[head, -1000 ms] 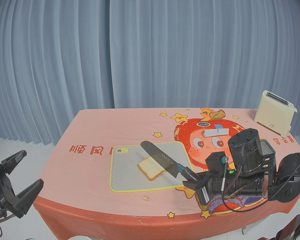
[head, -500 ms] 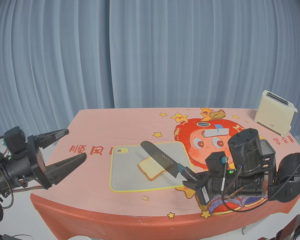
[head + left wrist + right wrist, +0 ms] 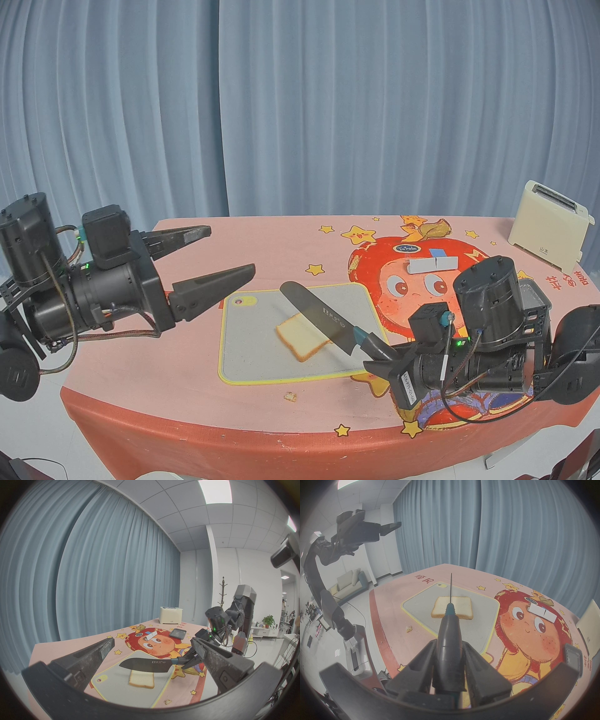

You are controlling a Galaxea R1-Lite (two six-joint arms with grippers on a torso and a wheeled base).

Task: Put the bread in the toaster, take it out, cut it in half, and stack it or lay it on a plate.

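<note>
Pink printed table; grey yellow-rimmed cutting board lies near its front edge. Cream toaster stands well apart from the board, beyond its far right corner at the table's rim.

Left gripper hangs above the table off the board's left side, fingers spread wide, holding nothing, tips pointing toward the board. Right gripper sits off the board's right front corner, fingers pinching the handle of the knife.

Knife blade stands on edge, reaching over the board and across the bread; whether it touches cannot be told. Bread lies flat, at about the board's centre.

Small crumb lies on the cloth just in front of the board.
</note>
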